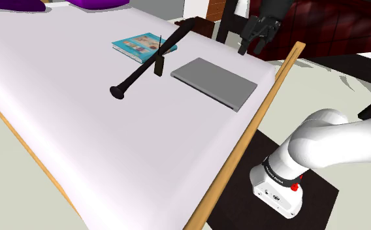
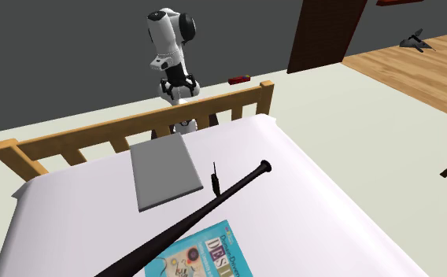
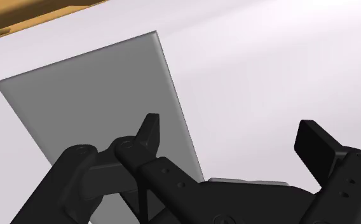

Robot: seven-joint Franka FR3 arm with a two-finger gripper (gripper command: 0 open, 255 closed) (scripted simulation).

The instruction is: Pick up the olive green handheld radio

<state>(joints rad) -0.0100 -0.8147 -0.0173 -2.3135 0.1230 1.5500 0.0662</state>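
The gripper [image 3: 233,139] hangs open near the bed's rail [image 1: 269,104], fingers apart, holding nothing, looking down at the grey slab [image 3: 96,108]; the radio [image 1: 159,65], dark here, stands upright just beside the bat [image 1: 138,73], between slab and book [image 1: 136,45]; the bat crowds one side, so the fingers should probably close across the free sides.

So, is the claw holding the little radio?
No, the black claw is open with nothing in it, and the small dark radio stands beside the long black bat.
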